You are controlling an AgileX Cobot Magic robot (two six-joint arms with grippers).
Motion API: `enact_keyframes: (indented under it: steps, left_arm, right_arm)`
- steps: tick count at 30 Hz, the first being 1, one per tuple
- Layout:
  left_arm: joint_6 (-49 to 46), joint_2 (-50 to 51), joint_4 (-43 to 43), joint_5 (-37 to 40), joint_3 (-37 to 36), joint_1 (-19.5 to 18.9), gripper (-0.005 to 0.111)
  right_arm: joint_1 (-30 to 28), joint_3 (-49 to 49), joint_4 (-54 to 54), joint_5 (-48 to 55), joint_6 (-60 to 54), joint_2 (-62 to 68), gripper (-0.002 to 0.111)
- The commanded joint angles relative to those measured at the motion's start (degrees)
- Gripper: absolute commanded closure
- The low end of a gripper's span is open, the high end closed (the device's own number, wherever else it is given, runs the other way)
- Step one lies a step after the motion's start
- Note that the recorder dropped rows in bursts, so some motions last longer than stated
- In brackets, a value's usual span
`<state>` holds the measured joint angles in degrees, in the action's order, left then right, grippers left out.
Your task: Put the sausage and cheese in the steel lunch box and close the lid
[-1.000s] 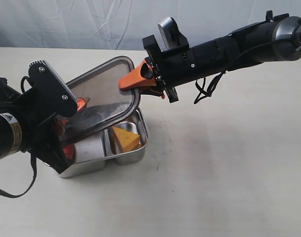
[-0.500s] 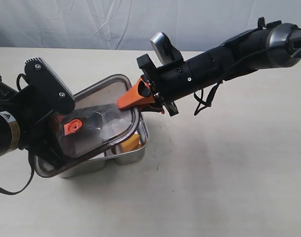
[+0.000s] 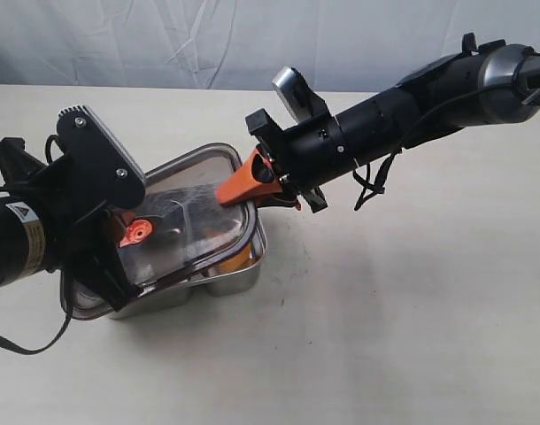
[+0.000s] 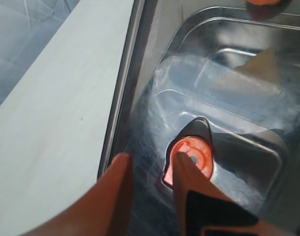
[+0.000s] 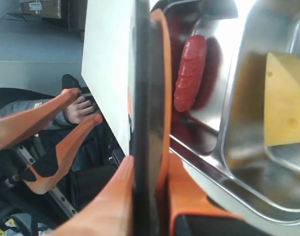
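The dark tinted lid (image 3: 195,208) lies slanted over the steel lunch box (image 3: 227,280), its far end still raised. My right gripper (image 3: 243,186) is shut on that raised rim; in the right wrist view the lid's edge (image 5: 146,98) runs between its orange fingers. Under the lid, that view shows the red sausage (image 5: 191,71) in one compartment and the yellow cheese (image 5: 287,103) in the other. My left gripper (image 4: 152,157) is partly shut at the lid, one finger beside the orange valve (image 4: 193,156). A sliver of cheese (image 3: 240,258) shows below the lid.
The box stands on a pale table (image 3: 385,336) with a white cloth backdrop (image 3: 208,44) behind. The right arm (image 3: 403,111) reaches in from the upper right, and the left arm's black body (image 3: 40,230) covers the box's left end.
The lid has come down from a steep tilt to lie low over the box, covering most of the cheese. The right gripper sank with it. The left gripper stays at the valve.
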<state>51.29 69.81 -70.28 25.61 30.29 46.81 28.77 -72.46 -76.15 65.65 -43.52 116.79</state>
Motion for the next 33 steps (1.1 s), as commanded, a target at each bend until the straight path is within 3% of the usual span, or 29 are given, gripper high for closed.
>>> enact_keyframes:
  steps: [1, 18, 24, 33]
  left_arm:
    - [0.6, 0.2, -0.3, -0.9, -0.1, 0.0, 0.078]
    - [0.6, 0.2, -0.3, -2.7, -0.1, 0.0, 0.078]
    - [0.6, 0.2, -0.3, -2.7, -0.1, 0.0, 0.078]
    - [0.6, 0.2, -0.3, -3.5, -0.1, 0.0, 0.078]
  right_arm:
    - [-0.3, 0.3, 2.7, -5.0, 0.1, -0.3, 0.109]
    - [-0.3, 0.3, 11.7, -12.1, 2.2, -0.3, 0.109]
    - [-0.2, 0.3, 19.4, -14.9, 10.2, -0.3, 0.109]
    - [-0.2, 0.3, 19.1, -15.9, 10.4, -0.3, 0.109]
